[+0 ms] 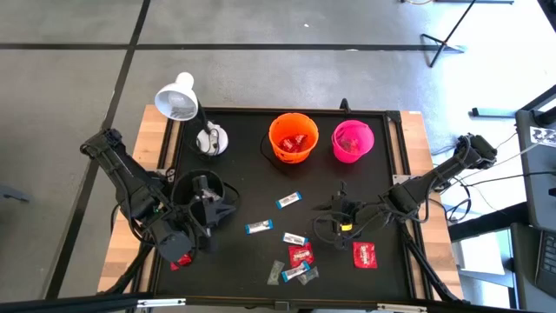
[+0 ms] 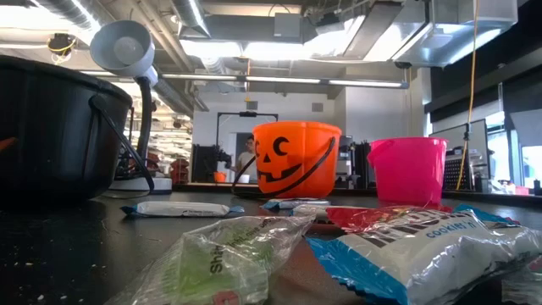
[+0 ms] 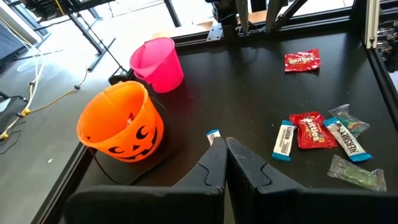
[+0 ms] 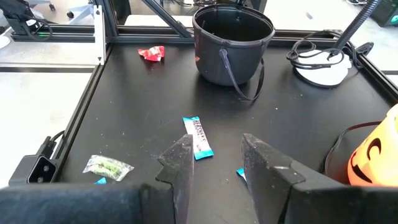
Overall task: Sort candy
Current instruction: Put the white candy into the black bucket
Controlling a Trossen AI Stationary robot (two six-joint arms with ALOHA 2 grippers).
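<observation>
arms: dark, jointed | right tool [image 1: 337, 211]: black, yellow mark

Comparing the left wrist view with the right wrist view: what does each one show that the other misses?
Only the left wrist view shows the pink bucket, a red candy pack lying alone, and the cluster of red and blue-and-white candy; its left gripper has its fingers pressed together. Only the right wrist view shows the black bucket, the lamp base with its cable, a red candy beside the bucket, and the right gripper with its fingers apart and nothing between them. Both show the orange bucket and the black table.
</observation>
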